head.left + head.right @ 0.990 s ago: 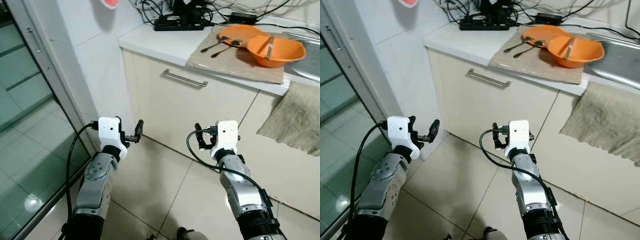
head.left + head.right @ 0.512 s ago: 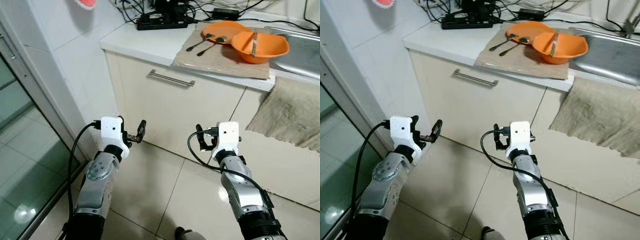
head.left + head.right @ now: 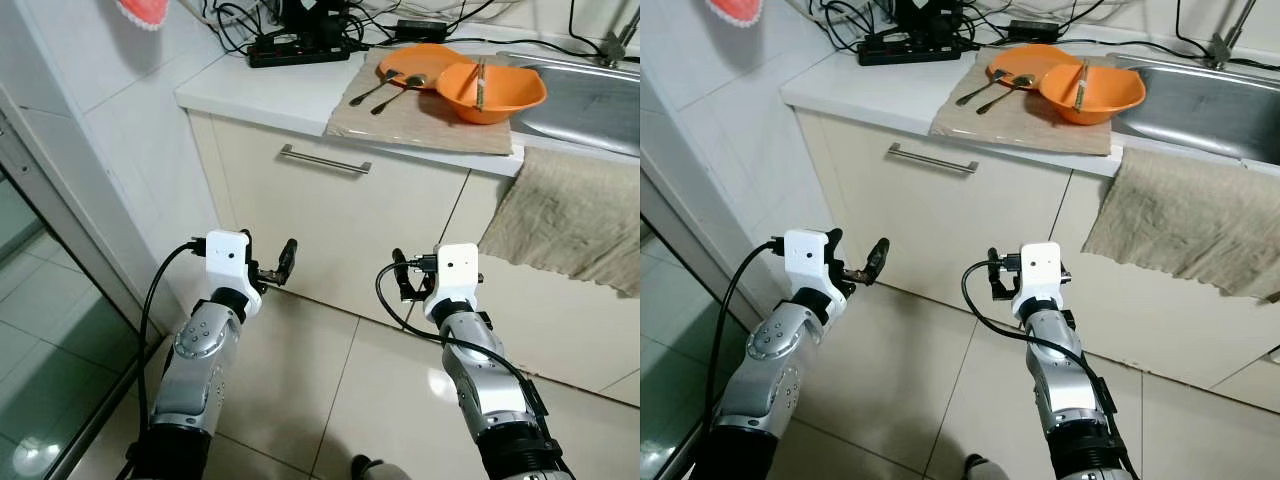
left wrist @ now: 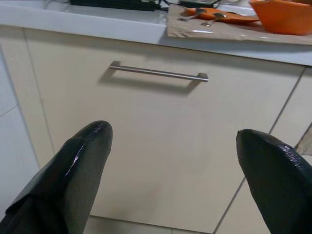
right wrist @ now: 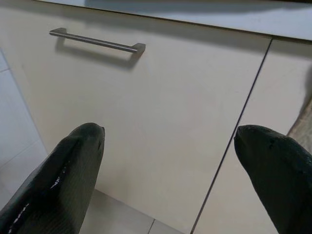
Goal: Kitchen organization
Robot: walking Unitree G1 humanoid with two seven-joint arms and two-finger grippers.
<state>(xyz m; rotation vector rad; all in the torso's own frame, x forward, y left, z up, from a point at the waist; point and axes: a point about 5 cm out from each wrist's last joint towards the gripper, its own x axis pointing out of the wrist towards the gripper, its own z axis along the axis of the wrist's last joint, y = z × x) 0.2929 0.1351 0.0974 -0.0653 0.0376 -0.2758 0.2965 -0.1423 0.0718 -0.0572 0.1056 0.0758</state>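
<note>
Left claw & right claw both spread apart, empty, held low in front of the drawer. Drawer handle sits above both claws, well apart. Orange bowl w/ spoons up on the table, above the drawer, on a cloth.

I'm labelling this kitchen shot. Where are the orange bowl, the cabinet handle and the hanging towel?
orange bowl (image 3: 497,96): left eye view, its outer wall.
cabinet handle (image 3: 324,160): left eye view, middle of the bar.
hanging towel (image 3: 1185,210): right eye view, middle of the cloth.
</note>
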